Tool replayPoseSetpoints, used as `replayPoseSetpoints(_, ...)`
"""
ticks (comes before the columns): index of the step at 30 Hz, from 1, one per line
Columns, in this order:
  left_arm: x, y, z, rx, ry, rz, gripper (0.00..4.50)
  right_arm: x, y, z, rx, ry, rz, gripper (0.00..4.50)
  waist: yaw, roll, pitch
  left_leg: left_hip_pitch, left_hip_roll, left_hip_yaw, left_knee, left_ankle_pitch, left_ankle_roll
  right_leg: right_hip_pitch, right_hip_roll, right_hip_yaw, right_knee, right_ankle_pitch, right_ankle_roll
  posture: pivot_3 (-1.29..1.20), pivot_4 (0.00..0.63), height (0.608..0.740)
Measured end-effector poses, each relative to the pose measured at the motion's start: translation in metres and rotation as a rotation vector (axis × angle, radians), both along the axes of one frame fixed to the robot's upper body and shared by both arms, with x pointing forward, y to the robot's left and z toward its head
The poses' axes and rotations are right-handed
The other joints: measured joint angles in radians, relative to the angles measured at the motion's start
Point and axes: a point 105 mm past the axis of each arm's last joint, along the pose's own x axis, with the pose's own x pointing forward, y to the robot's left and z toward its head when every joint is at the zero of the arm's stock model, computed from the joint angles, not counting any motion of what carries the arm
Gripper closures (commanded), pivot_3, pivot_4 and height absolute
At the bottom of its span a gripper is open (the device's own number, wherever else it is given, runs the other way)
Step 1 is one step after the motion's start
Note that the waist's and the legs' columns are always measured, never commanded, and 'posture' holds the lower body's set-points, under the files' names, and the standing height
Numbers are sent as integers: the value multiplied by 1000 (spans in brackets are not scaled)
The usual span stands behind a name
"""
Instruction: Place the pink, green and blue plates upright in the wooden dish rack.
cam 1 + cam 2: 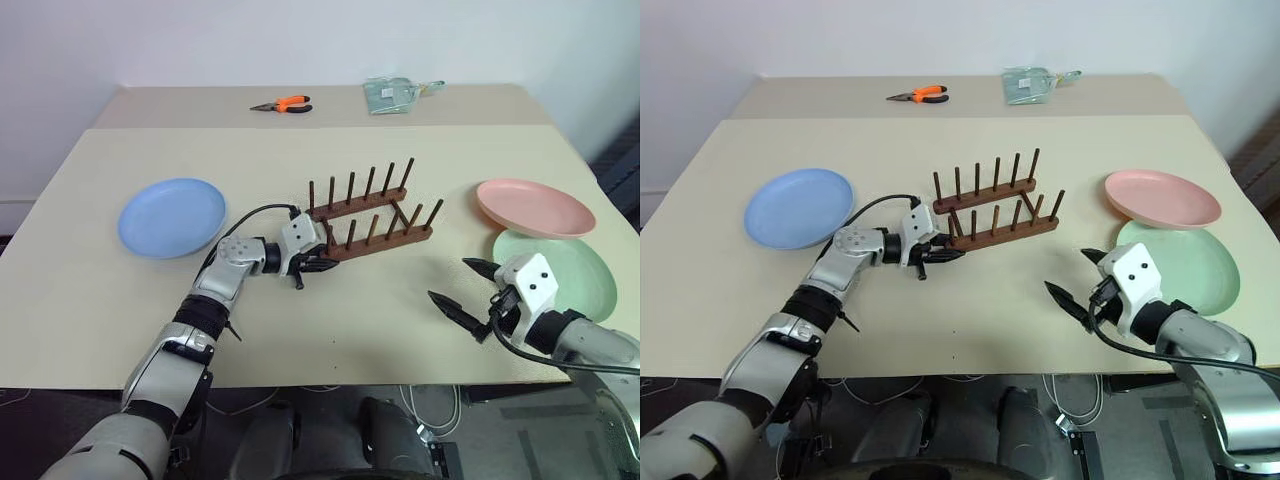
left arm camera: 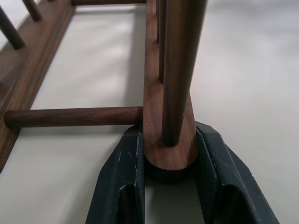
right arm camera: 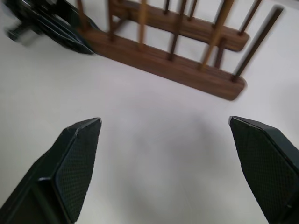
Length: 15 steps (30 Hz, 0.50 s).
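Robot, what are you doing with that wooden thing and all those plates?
The robot's left gripper has its fingers closed on the near end of the wooden dish rack. Its right gripper hangs open over the table, holding nothing. No plate is in the rack yet: the blue plate lies flat on the robot's left, and the pink plate and green plate lie on its right.

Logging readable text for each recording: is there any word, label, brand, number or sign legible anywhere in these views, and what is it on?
None can be read.
clear packet at the far table edge: may carry print, too small to read.
orange-handled pliers: no marking legible.
blue plate, pink plate, green plate, wooden dish rack: plain, no text.
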Motion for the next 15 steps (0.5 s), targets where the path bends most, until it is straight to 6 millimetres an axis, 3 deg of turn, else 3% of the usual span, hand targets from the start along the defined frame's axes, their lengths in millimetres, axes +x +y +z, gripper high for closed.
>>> replayPoseSetpoints(6,-34,0,-3,37,26,-175,3722,-8,-12,-5,-52,54,3,0,5,0,0,-1,0,-1,0,0,0,0,0,0,0,-2,-2,0,150,740)
replayPoseSetpoints(12,-27,6,-2,83,-10,-130,809,-14,-21,-12,-59,85,-8,0,3,0,0,0,0,-1,1,0,0,1,0,0,0,-2,-2,0,150,740)
replayPoseSetpoints(15,-24,17,0,108,-24,-70,929,-18,-34,-22,-75,137,-35,953,-4,0,0,1,1,0,-1,0,0,1,0,0,0,-2,-2,0,150,740)
